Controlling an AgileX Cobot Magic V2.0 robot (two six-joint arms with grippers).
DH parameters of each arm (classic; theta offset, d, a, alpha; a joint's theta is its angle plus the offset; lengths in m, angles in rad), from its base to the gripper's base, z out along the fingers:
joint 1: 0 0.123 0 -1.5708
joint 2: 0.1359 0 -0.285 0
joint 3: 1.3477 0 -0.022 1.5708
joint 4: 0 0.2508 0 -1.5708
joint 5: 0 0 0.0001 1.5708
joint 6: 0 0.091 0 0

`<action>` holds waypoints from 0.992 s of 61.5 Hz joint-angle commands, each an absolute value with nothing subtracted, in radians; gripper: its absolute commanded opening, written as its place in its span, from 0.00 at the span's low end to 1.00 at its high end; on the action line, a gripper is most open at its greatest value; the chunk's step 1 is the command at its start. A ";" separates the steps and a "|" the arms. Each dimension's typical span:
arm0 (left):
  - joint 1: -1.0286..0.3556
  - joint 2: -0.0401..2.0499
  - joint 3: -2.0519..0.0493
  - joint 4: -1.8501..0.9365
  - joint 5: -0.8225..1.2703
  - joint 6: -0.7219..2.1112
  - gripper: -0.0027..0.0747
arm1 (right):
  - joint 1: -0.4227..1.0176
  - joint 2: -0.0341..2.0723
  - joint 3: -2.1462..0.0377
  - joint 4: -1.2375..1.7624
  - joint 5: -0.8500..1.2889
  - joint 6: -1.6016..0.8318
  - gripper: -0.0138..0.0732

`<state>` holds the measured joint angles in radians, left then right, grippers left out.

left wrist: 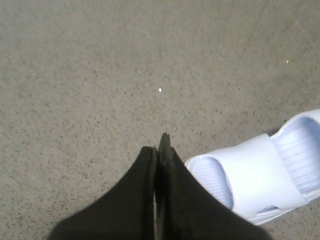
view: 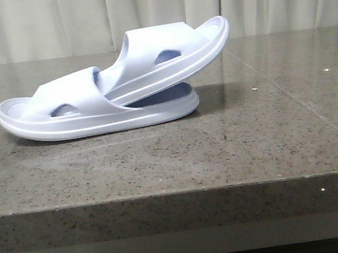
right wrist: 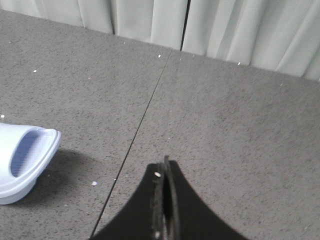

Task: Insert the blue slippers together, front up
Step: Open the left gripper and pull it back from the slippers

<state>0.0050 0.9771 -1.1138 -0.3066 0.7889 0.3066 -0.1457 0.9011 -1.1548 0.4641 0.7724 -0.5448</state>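
Note:
Two pale blue slippers sit on the grey stone table (view: 173,162). The lower slipper (view: 69,110) lies flat on its sole. The upper slipper (view: 173,53) is pushed under the lower one's strap and tilts up to the right. Neither gripper shows in the front view. My left gripper (left wrist: 161,145) is shut and empty, above the table just beside the lower slipper's (left wrist: 255,180) open end. My right gripper (right wrist: 165,167) is also shut and empty, well apart from the slipper end (right wrist: 25,162) at that view's edge.
Pale curtains (view: 161,8) hang behind the table. A thin seam (right wrist: 140,130) runs across the tabletop near my right gripper. The table's front edge (view: 176,193) lies close to the camera.

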 commanded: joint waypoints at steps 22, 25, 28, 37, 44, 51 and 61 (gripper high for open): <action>-0.072 0.475 -0.665 -0.282 0.428 0.295 0.01 | 0.039 0.514 -0.700 0.465 0.347 -0.656 0.09; -0.074 0.424 -0.616 -0.282 0.420 0.295 0.01 | 0.039 0.458 -0.646 0.465 0.330 -0.656 0.09; -0.074 0.372 -0.573 -0.282 0.415 0.295 0.01 | 0.039 0.410 -0.596 0.465 0.311 -0.656 0.09; -0.074 0.230 -0.490 -0.284 0.399 0.295 0.01 | 0.039 0.296 -0.494 0.465 0.294 -0.656 0.09; -0.074 0.169 -0.470 -0.285 0.388 0.295 0.01 | 0.039 0.274 -0.476 0.465 0.296 -0.656 0.09; -0.074 0.156 -0.470 -0.296 0.391 0.295 0.01 | 0.039 0.274 -0.476 0.469 0.297 -0.656 0.09; -0.074 0.156 -0.470 -0.296 0.391 0.295 0.01 | 0.039 0.274 -0.476 0.469 0.297 -0.656 0.09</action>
